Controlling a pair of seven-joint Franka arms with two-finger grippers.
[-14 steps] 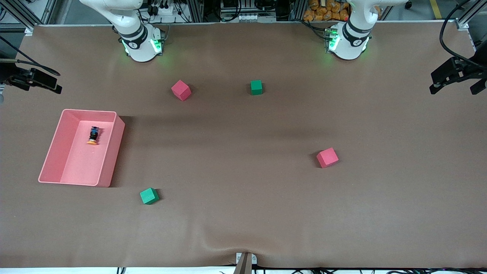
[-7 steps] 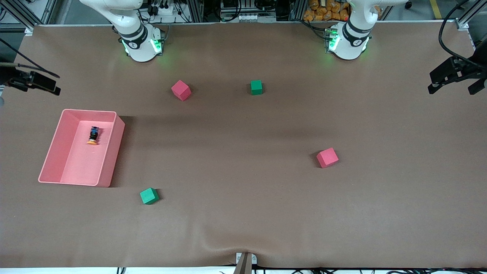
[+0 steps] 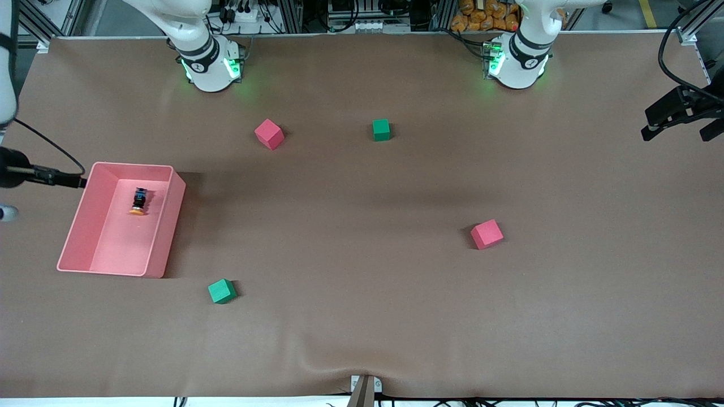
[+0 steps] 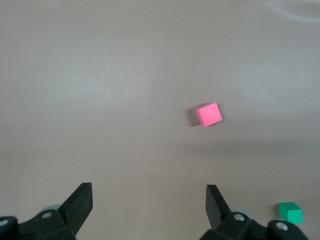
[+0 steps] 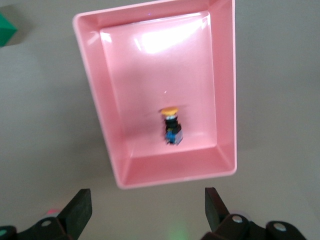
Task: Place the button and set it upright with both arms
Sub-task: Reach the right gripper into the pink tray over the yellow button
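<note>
The right gripper [image 5: 145, 212] hangs in the air beside the pink tray [image 3: 167, 226], at the rim facing the right arm's end of the table, and its fingers [image 5: 80, 207] stand spread wide with nothing between them. In the front view only a thin dark part of the right gripper [image 3: 54, 180] reaches in from the edge, just beside the tray rim. The button [image 3: 138, 202] lies on its side on the floor of the pink tray [image 5: 92, 95], in the half farther from the front camera, its orange cap pointing toward that camera and its black body with the blue mark pointing away; the right wrist view shows the button [image 5: 171, 126] clear of the tray walls.

The left gripper [image 3: 681, 116] hangs over the left arm's end of the table, well apart from the tray, and the left gripper [image 4: 149, 212] is released too, fingers [image 4: 216, 202] parted and empty.

A red cube [image 3: 487, 234] sits toward that end, well apart from the tray. A green cube [image 3: 221, 291] lies near the tray, nearer to the front camera than it. Another red cube [image 3: 268, 133] and another green cube [image 3: 381, 129] lie farther from the front camera than the tray
</note>
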